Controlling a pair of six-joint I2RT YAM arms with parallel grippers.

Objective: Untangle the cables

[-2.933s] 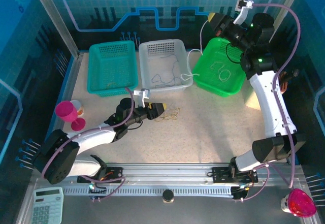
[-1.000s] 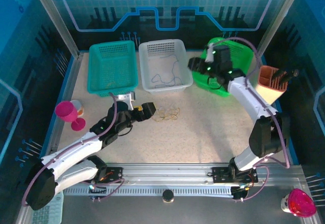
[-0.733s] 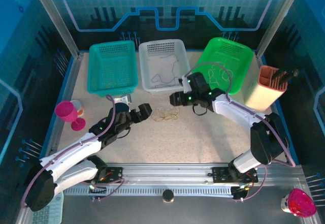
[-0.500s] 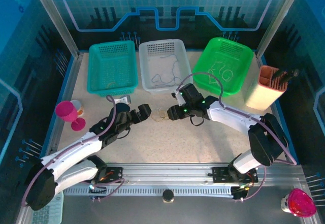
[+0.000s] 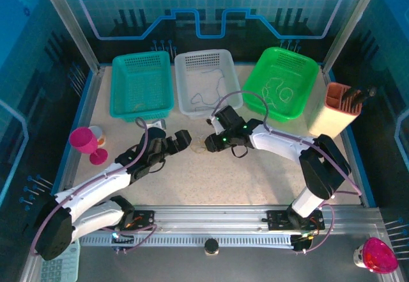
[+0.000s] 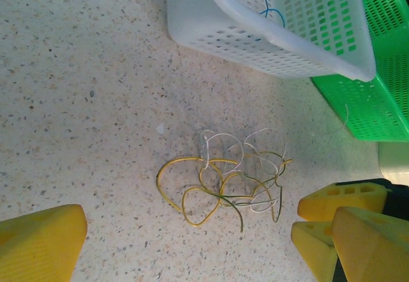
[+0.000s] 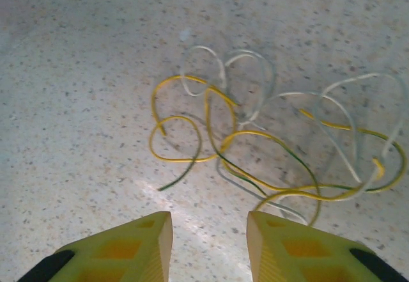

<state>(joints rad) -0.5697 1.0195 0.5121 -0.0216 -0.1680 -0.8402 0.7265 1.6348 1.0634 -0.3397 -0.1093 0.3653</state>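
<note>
Left fingers [image 5: 182, 137]: spread to their widest, nothing between them and nothing in contact, poised low over the speckled beige tabletop [image 5: 255, 173]. Right fingers [image 5: 209, 142]: partly open with a clear gap between the yellow tips, nothing gripped; the tips face the left fingers from the opposite side and stand near them. A small tangle of very thin limp wires [image 6: 223, 186], with yellow, whitish and dark green strands looped through one another, lies flat on the tabletop between the two sets of fingers. In the right wrist view it sits just ahead of the right fingers' tips without touching them, and the nearest dark strand end stops short of the gap. From the left fingers it lies ahead, within the span of their opening and apart from both. Beyond the tangle, further from both sets of fingers, stands a white perforated plastic basket [image 6: 255, 32] holding a thin dark wire [image 5: 206, 96], and beside it a green perforated plastic basket [image 6: 377, 96] holding whitish wire curls [image 5: 281, 92]
</note>
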